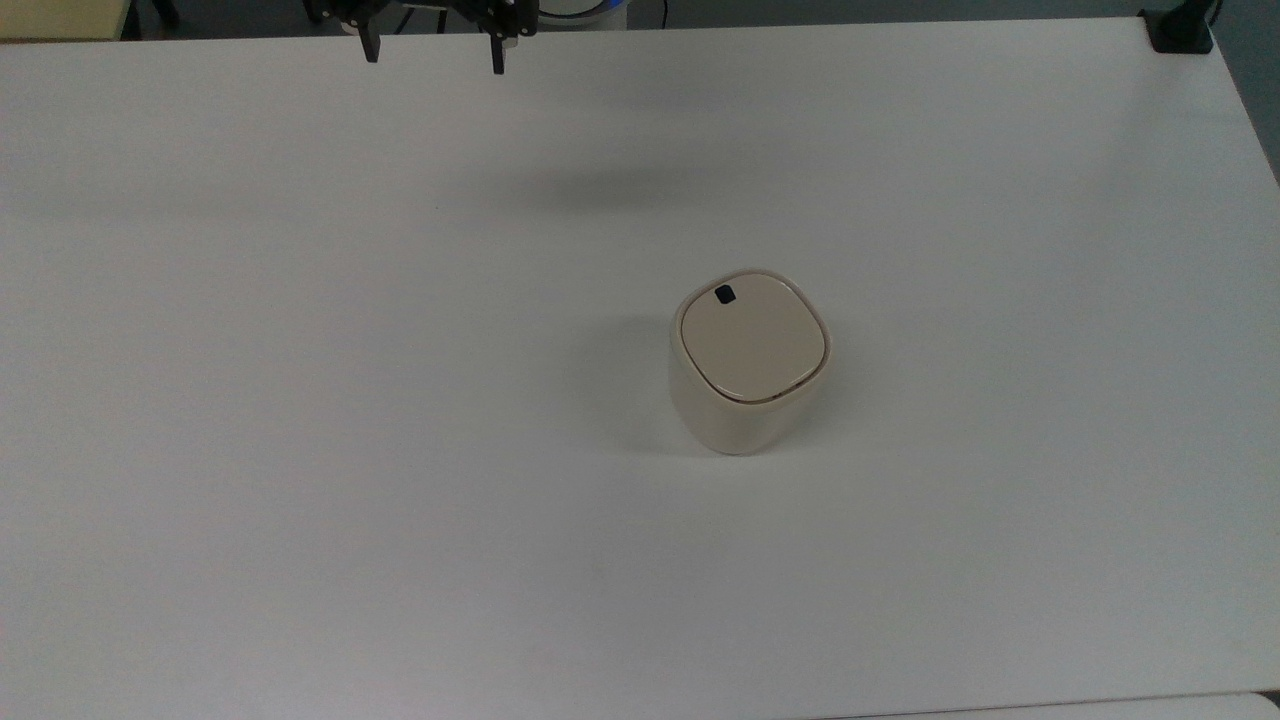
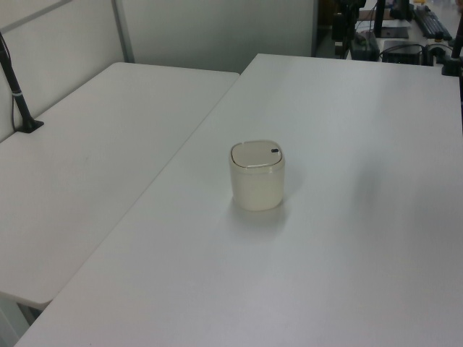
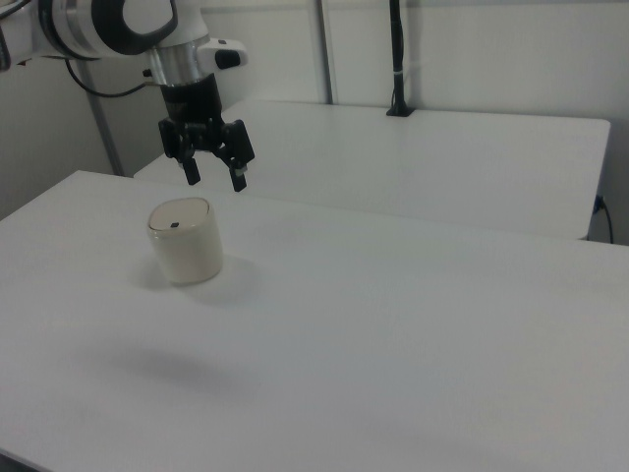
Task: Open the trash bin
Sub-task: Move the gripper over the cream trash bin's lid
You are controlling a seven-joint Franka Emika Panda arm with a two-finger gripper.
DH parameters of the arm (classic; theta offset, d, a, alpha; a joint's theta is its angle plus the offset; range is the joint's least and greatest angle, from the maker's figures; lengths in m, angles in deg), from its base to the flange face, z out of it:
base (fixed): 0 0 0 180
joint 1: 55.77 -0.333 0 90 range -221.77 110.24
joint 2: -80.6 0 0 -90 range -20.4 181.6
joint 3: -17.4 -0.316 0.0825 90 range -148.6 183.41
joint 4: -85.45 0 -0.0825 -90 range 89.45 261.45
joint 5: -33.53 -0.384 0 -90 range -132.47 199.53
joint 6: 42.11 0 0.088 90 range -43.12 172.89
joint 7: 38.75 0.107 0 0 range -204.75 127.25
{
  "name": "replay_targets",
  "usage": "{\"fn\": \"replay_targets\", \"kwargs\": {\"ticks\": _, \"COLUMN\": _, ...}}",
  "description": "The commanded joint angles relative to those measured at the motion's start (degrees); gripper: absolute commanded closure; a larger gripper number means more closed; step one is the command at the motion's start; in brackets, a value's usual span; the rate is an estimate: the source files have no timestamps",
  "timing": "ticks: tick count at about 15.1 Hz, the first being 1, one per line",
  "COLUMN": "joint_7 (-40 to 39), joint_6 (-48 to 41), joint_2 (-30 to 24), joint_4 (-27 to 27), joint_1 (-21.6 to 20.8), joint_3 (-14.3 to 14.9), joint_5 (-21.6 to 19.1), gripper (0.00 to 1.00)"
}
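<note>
The trash bin (image 1: 745, 370) is a small cream-beige tub standing upright on the white table (image 1: 300, 450), its flat lid (image 1: 752, 338) down and a black square button (image 1: 724, 294) near the lid's far edge in the top view. It also appears as the trash bin (image 2: 257, 175) in the left view and the trash bin (image 3: 185, 240) in the right view. My gripper (image 1: 435, 58) hangs high at the top view's upper edge, well left of and apart from the bin, fingers spread with nothing between them. In the right view the gripper (image 3: 215, 177) hovers in the air above the table.
A second white table (image 2: 87, 159) adjoins on the left view's left, with a black clamp post (image 2: 18, 94) on it. Another black clamp (image 1: 1180, 30) sits at the top view's far right table corner. Bare tabletop surrounds the bin on all sides.
</note>
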Motion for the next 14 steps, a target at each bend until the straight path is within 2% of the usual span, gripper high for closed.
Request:
{"fn": "replay_targets", "kwargs": {"ticks": 1, "joint_7": 0.2, "joint_6": -1.1, "joint_2": -1.4, "joint_4": 1.3, "joint_1": 1.0, "joint_3": -0.9, "joint_5": -0.4, "gripper": 0.0}}
{"fn": "replay_targets", "kwargs": {"ticks": 7, "joint_7": 0.0, "joint_6": -1.5, "joint_2": -1.4, "joint_4": 1.3, "joint_1": 1.1, "joint_3": -0.9, "joint_5": -0.4, "gripper": 0.0}}
{"fn": "replay_targets", "kwargs": {"ticks": 8, "joint_7": -1.2, "joint_6": -1.5, "joint_2": -1.4, "joint_4": 1.3, "joint_1": 1.1, "joint_3": -0.9, "joint_5": -0.4, "gripper": 0.14}}
{"fn": "replay_targets", "kwargs": {"ticks": 10, "joint_7": -3.1, "joint_6": -1.5, "joint_2": -1.4, "joint_4": 1.3, "joint_1": 1.1, "joint_3": -0.9, "joint_5": -0.4, "gripper": 0.58}}
{"fn": "replay_targets", "kwargs": {"ticks": 11, "joint_7": -3.1, "joint_6": -1.5, "joint_2": -1.4, "joint_4": 1.3, "joint_1": 1.1, "joint_3": -0.9, "joint_5": -0.4, "gripper": 0.74}}
{"fn": "replay_targets", "kwargs": {"ticks": 13, "joint_7": -3.1, "joint_6": -1.5, "joint_2": -1.4, "joint_4": 1.3, "joint_1": 1.0, "joint_3": -0.9, "joint_5": -0.4, "gripper": 0.93}}
{"fn": "replay_targets", "kwargs": {"ticks": 14, "joint_7": -3.1, "joint_6": -1.5, "joint_2": -1.3, "joint_4": 1.3, "joint_1": 1.0, "joint_3": -0.9, "joint_5": -0.4, "gripper": 1.0}}
